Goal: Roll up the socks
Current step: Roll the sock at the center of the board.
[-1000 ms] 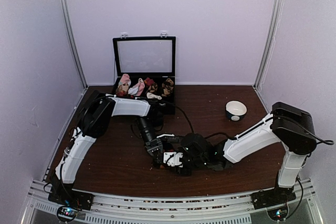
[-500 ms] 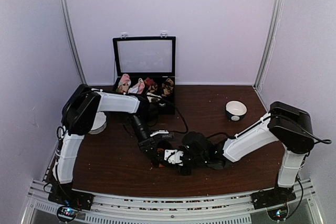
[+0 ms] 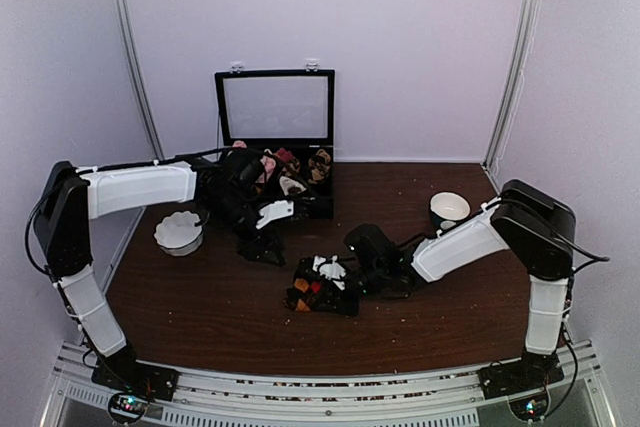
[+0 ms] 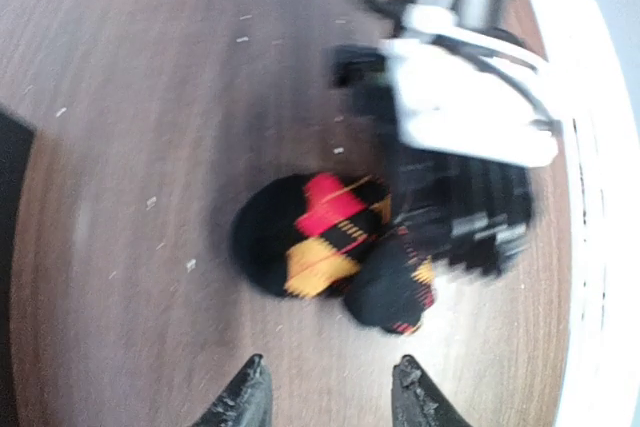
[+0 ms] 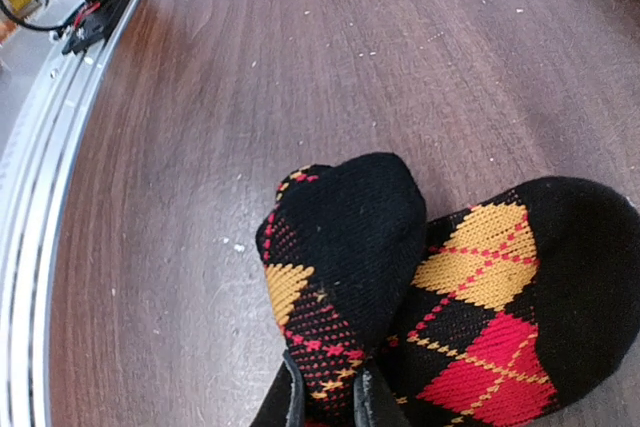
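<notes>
A robotics laboratory test cell is shown. The work area is enclosed by plain pale lilac wall panels [image 3: 420, 47], which are framed by upright silver aluminium posts [image 3: 517, 57]. A dark brown wooden table [image 3: 220, 317] is set inside the enclosure, and a ribbed silver metal rail [image 3: 300, 409] is fixed along its near edge. Two white-and-black jointed robot arms, the left arm [image 3: 135, 187] and the right arm [image 3: 460, 242], are bolted side by side at that rail, and the whole bench is overlooked by a fixed camera.

text: none legible | labels, brands: none legible | numbers, signs: none legible | left wrist view: motion-blurred, no lettering made out | top view: surfaces too small for print
</notes>
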Robot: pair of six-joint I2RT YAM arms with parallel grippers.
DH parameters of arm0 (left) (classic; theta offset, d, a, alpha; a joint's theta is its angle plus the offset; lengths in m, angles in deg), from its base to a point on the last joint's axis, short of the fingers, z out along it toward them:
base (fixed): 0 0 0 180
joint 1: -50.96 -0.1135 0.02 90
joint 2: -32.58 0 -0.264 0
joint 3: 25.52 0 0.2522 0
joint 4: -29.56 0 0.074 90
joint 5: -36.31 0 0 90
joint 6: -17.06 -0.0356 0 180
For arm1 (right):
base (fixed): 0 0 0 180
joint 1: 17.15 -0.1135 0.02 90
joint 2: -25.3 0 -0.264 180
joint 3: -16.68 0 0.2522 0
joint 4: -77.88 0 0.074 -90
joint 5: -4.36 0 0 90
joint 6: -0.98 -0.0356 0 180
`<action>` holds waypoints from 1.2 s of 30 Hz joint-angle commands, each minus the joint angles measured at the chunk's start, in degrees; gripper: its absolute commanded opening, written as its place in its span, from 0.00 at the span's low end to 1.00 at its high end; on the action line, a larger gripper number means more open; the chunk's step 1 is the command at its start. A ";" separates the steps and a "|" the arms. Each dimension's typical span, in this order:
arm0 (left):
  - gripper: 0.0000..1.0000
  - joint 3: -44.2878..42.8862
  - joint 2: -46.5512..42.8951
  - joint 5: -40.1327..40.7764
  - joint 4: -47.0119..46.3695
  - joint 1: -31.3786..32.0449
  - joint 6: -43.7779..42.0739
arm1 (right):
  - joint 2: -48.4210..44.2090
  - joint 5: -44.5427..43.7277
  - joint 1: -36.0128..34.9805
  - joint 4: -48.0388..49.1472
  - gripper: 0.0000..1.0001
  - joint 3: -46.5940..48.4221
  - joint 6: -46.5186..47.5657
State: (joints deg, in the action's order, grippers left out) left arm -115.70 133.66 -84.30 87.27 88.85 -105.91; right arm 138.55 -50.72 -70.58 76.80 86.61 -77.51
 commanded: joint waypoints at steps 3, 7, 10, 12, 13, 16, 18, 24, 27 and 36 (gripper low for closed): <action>0.41 9.36 -1.79 -3.80 -6.30 2.36 -5.98 | 7.95 2.33 2.97 -20.02 0.00 2.44 -6.59; 0.41 11.10 -1.59 -3.25 -7.54 3.04 -6.21 | 11.46 5.38 5.03 -23.65 0.00 6.07 -11.63; 0.41 11.14 -0.71 -0.25 -9.38 5.54 -6.49 | 14.08 6.48 5.27 -27.50 0.00 8.97 -12.92; 0.42 10.70 0.32 1.95 -10.81 7.29 -6.28 | 15.61 7.43 5.41 -29.49 0.00 10.48 -14.26; 0.42 10.85 0.61 2.95 -11.86 8.25 -6.21 | 16.20 7.97 5.47 -30.19 0.00 11.26 -15.06; 0.45 11.86 1.00 6.54 -14.90 10.28 -6.91 | 18.60 9.06 5.97 -31.84 0.00 12.98 -18.04; 0.47 12.25 1.48 9.98 -16.26 11.49 -7.69 | 20.20 9.74 6.39 -33.03 0.00 14.03 -19.99; 0.49 10.35 4.30 17.84 -17.76 12.38 -9.12 | 21.03 11.32 7.06 -32.47 0.00 14.21 -24.25; 0.48 10.30 5.57 19.81 -18.44 12.38 -9.38 | 21.04 11.77 7.12 -32.66 0.00 14.58 -25.49; 0.16 5.61 11.20 19.45 -15.39 12.47 -7.91 | 19.08 11.54 7.15 -32.13 0.10 15.28 -27.55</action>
State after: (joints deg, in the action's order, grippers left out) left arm -107.31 141.85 -65.24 72.64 101.37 -114.46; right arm 152.19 -25.83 -62.67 55.76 106.21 -103.08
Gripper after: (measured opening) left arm 0.243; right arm 0.129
